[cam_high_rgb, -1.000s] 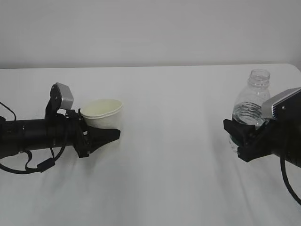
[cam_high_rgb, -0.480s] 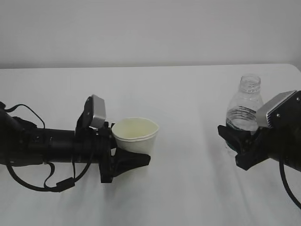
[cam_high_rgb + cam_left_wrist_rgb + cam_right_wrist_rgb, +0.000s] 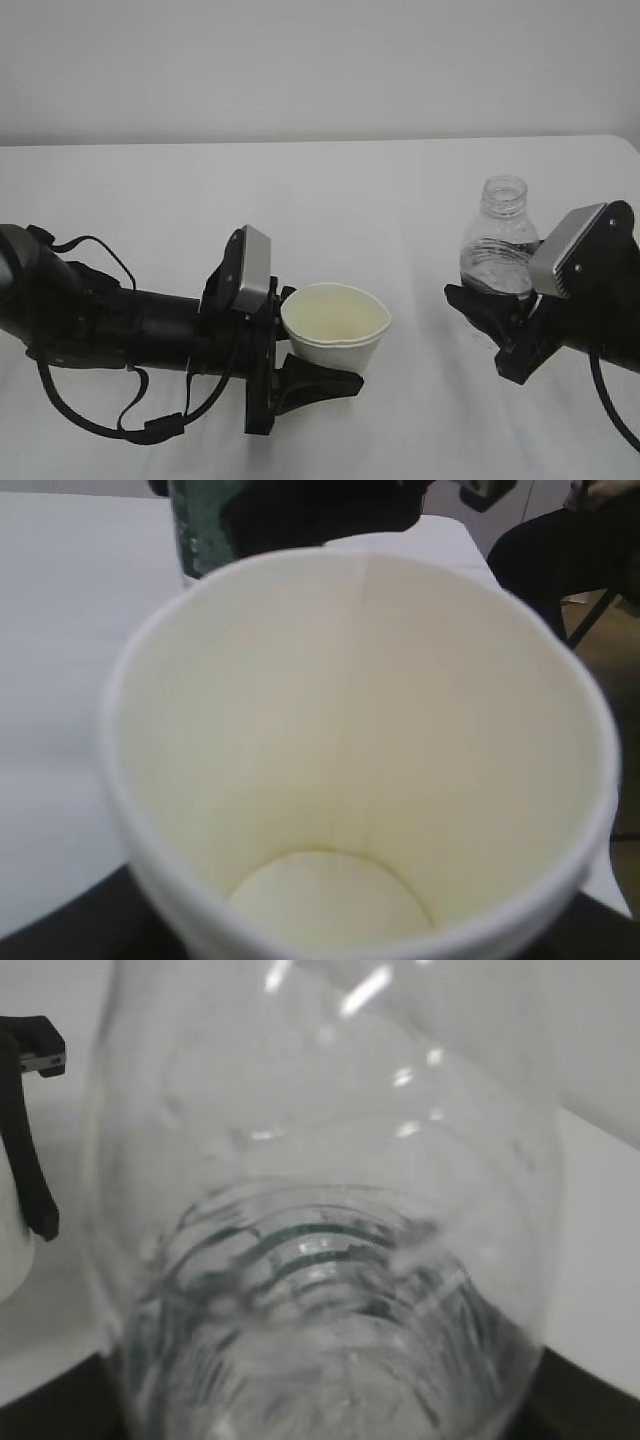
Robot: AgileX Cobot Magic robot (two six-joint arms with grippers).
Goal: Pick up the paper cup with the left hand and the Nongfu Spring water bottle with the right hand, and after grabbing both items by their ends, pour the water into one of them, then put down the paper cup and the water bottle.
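The paper cup (image 3: pixel 335 333) sits upright in the left gripper (image 3: pixel 318 372), held by its lower part with the black prongs closed around the base; it is lifted off the white counter (image 3: pixel 350 190), near the middle in the exterior view; its mouth is open and its cream inside (image 3: pixel 340 780) looks dry and empty in the left wrist view. To its right, well apart from the cup, the Nongfu Spring water bottle (image 3: pixel 497 250) stands upright and uncapped in the right gripper (image 3: pixel 490 312), whose jaws clasp it low down, with no label to be seen on it; the ribbed shoulders and the neck rise clear above the gripper. In the right wrist view the clear bottle (image 3: pixel 320 1220) fills the frame, with a hint of green deep inside; I cannot tell how much water it holds. Both black arms lie low over the counter, reaching in from either side; a plain pale wall (image 3: pixel 320 60) stands behind.
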